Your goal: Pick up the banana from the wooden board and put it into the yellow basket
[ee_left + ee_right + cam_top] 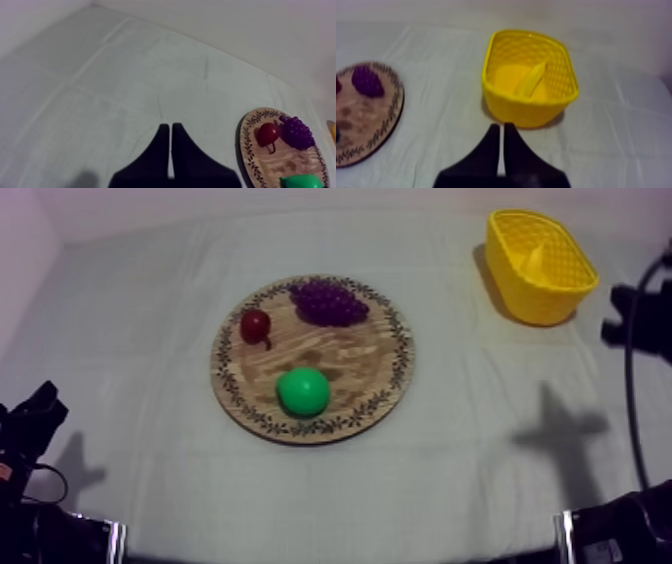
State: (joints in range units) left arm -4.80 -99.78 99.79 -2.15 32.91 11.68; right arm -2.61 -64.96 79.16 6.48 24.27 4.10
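The banana (pixel 531 80) lies inside the yellow basket (pixel 526 112), slanted against its lattice wall. It is just beyond the right gripper (pixel 501 129), whose 2 black fingers are pressed together into a narrow wedge with nothing between them. Banana and fingers do not touch, as the basket's near wall stands between them.

In the top view the basket (pixel 545 300) stands at the upper right of the frame, with a sliver of the banana (pixel 537 256) showing inside its rim. The basket looks like moulded plastic, with a diamond mesh and an oval mouth.

The left gripper (pixel 169 129) is likewise clenched on nothing, over bare cloth beside the board.

The round wooden board (pixel 350 358) is grainy, with a dark leafy pattern round its rim. It sits mid-frame in the top view and bears 3 toys: a knobbly purple bunch of grapes (pixel 328 301), a glossy small red fruit (pixel 255 325) and a smooth green pear (pixel 303 391). The grey-white cloth (pixel 480 458) is faintly creased.
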